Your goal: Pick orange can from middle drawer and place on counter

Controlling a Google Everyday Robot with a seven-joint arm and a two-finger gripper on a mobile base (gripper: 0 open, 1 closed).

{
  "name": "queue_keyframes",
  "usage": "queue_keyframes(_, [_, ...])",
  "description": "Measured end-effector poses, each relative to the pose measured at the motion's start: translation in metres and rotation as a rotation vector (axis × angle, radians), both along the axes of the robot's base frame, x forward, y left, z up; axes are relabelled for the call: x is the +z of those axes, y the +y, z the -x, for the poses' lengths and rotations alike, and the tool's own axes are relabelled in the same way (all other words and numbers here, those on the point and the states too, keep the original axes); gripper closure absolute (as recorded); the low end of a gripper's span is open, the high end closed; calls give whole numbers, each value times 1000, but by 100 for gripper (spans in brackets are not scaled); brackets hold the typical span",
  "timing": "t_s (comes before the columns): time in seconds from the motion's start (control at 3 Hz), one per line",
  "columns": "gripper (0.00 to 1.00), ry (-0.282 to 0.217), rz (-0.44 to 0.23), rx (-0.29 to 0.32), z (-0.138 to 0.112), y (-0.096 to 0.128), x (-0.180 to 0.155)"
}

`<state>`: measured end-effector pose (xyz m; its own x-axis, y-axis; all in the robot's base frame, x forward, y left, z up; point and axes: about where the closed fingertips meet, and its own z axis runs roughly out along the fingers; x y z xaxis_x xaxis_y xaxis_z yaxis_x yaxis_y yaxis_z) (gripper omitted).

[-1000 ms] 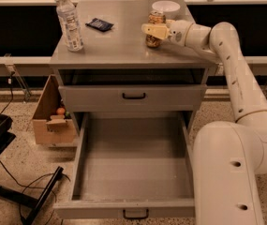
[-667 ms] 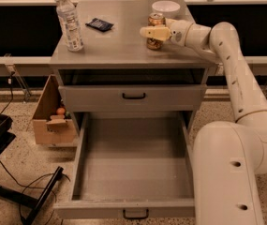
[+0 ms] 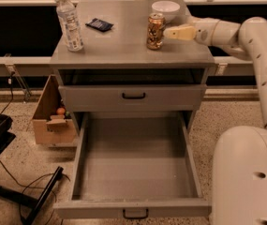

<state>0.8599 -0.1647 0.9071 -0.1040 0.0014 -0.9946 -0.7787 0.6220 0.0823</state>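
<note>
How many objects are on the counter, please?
4: water bottle at left, dark packet beside it, orange can right of centre, white bowl behind it. The gripper is just right of the can.

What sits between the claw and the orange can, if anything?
Nothing visible. The orange can stands upright on the counter. The claw is close beside it on the view's right. The white bowl sits behind them, off that line.
</note>
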Motion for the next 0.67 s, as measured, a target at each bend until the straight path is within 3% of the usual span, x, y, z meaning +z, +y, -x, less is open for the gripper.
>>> queue_keyframes(0.33, [0,93,141,-72,38,-63,16])
queue_keyframes(0.67, [0,314,399,-207,111,-125,44])
